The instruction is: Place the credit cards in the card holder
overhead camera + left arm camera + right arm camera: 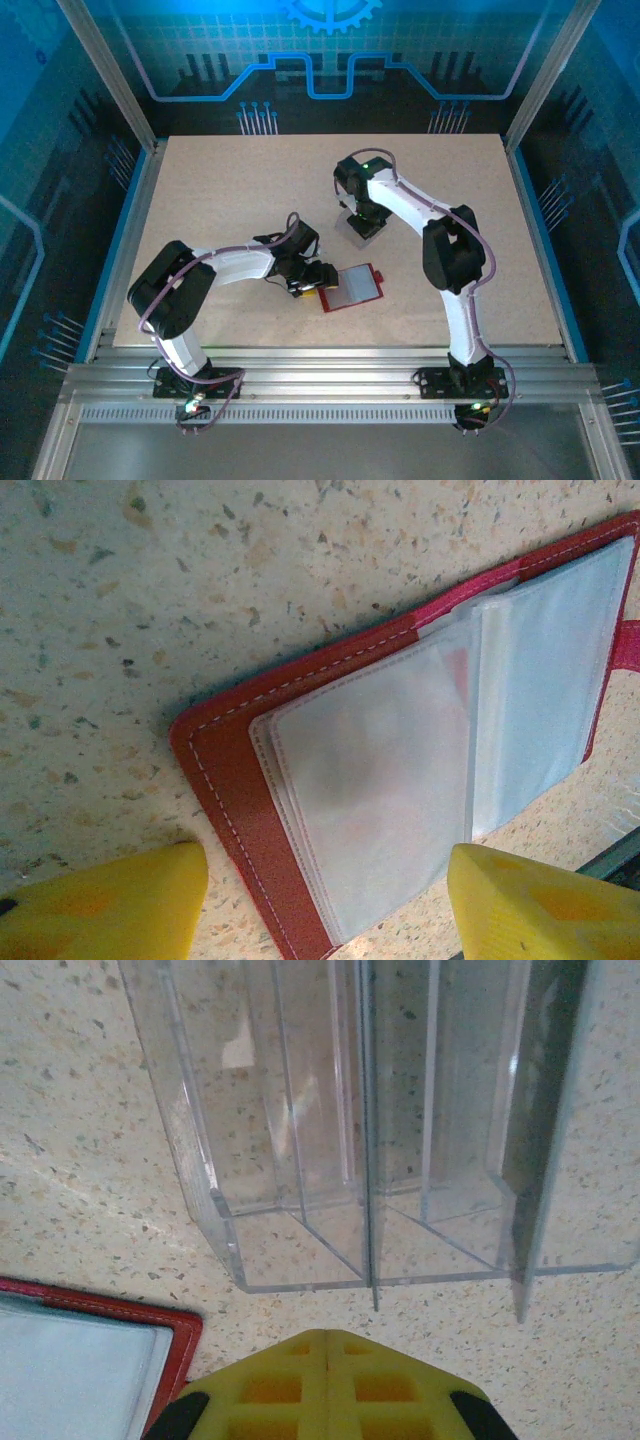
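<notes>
we see the speckled table (pixel 230 200) with both arms reaching in over it. the right arm (pixel 450 250) bends in towards the middle, and the left arm (pixel 220 265) lies low across the near side.

the clear plastic box (pixel 300 1110) stands just beyond the middle of the table, its upright dividers splitting it into narrow slots. a dark thin slab, which we take for a credit card (pixel 545 1160), stands on edge in the right-hand slot.

the card holder (pixel 352 287) lies open and flat on the table, near the box but apart from it, on the near side. its red stitched cover (pixel 230 770) frames the pale pockets (pixel 400 760), which fan loosely.

the left gripper (pixel 322 855) is spread wide, one yellow finger (pixel 100 905) on each side of the holder's left edge, gripping nothing.

the right gripper (pixel 328 1345) hangs at the box's open front, jaws closed pad to pad. we cannot tell whether anything thin is pinched between them.
</notes>
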Controlling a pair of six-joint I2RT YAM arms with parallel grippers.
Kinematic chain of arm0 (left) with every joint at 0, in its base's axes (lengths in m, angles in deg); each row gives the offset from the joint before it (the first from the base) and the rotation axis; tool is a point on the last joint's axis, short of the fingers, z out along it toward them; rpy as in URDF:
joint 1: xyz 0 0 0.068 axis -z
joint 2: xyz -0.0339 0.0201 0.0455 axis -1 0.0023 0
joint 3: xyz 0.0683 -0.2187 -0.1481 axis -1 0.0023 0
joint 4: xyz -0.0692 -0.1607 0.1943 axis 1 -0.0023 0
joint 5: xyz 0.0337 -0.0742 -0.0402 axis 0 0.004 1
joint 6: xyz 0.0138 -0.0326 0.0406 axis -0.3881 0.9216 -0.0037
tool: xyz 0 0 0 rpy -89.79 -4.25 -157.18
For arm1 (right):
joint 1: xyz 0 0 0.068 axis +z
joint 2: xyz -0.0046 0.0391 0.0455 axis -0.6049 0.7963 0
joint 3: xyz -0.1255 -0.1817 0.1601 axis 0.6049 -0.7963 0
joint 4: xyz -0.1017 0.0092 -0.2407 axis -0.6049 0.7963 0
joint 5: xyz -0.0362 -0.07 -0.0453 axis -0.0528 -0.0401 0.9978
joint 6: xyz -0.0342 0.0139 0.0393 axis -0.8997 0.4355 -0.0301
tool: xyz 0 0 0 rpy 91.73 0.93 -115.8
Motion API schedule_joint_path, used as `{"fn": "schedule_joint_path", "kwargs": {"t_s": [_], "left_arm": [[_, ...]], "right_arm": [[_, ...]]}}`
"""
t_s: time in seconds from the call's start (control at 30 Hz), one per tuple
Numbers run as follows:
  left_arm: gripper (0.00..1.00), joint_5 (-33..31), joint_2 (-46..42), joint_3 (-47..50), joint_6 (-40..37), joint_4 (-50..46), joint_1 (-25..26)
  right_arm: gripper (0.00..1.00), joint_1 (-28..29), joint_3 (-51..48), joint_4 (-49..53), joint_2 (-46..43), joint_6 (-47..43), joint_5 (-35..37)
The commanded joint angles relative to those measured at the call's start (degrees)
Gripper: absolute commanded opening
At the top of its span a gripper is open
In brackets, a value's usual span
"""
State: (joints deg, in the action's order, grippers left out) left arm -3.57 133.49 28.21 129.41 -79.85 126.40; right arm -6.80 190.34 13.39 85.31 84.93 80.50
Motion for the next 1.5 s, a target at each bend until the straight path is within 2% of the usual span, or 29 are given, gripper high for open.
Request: {"fn": "schedule_joint_path", "kwargs": {"t_s": [0.0, 0.13, 0.23, 0.33, 1.47], "left_arm": [[0.67, 0.38, 1.06, -0.73, -0.24, -0.05, -0.37], [0.67, 0.46, 0.99, -0.68, -0.24, 0.03, -0.41], [0.67, 0.51, 0.89, -0.51, -0.15, 0.15, -0.39], [0.67, 0.47, 0.74, -0.37, -0.13, 0.1, -0.41], [0.67, 0.55, 1.01, -0.07, 0.11, 0.21, -0.51]], "right_arm": [[0.0, -0.17, 0.05, 0.13, -4.17, -0.04, -1.13], [0.0, -0.34, -0.17, 0.01, -4.74, 0.02, -1.62], [0.18, -0.4, 0.01, 0.43, -4.07, -0.27, -1.15], [0.23, -0.37, 0.22, 0.96, -2.91, -0.42, -0.7], [0.16, -0.93, 2.44, 0.93, 2.04, -1.43, -1.41]]}}
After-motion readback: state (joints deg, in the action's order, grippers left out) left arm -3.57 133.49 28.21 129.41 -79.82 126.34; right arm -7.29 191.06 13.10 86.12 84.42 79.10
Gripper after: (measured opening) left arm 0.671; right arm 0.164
